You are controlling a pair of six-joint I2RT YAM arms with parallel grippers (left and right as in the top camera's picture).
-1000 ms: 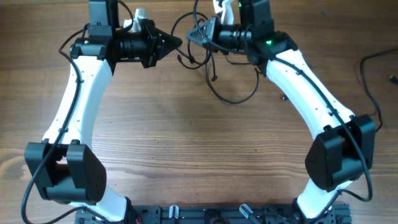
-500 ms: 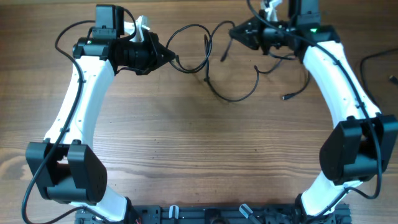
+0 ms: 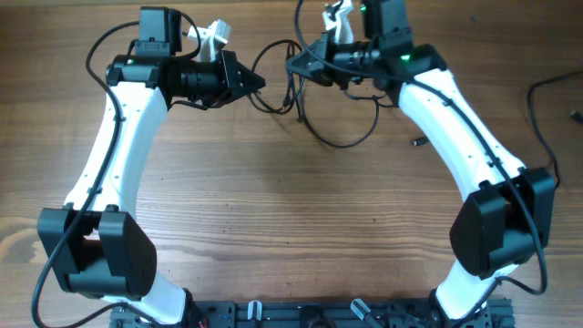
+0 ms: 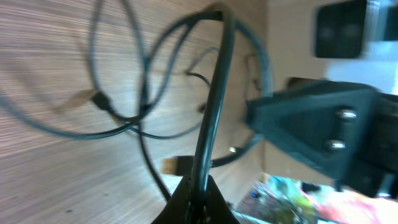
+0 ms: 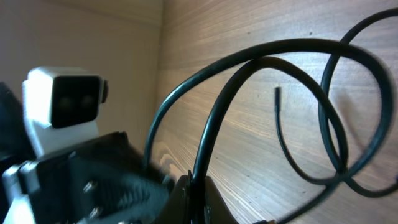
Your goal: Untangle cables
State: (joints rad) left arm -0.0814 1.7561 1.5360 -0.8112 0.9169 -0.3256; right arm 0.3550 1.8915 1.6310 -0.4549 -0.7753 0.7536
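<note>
Brown wood-grain table (image 3: 273, 210) fills the overhead view. Your white left arm (image 3: 118, 155) and right arm (image 3: 446, 109) curve up its sides toward the far edge. There the left claw (image 3: 253, 82) and right claw (image 3: 296, 62) face each other tip to tip, near but not touching.

Each claw is pressed together and pinches a strand of the cables (image 3: 342, 141). In both wrist views a thin black cord rises straight out from between the closed tips. You seem to hold two spots of one tangle so that drawing the claws apart could open a loop.

The short run of cord between the claws lies roughly left to right, slack and curved. The largest loop rests flat on the wood just on the base side of the right claw, and its long axis also runs about left to right.

A gold-tipped plug (image 4: 171, 164) lies just beside the left claw's tip. Another small plug end (image 3: 417, 142) sits on the inner side of the right arm, apart from the loop.
</note>
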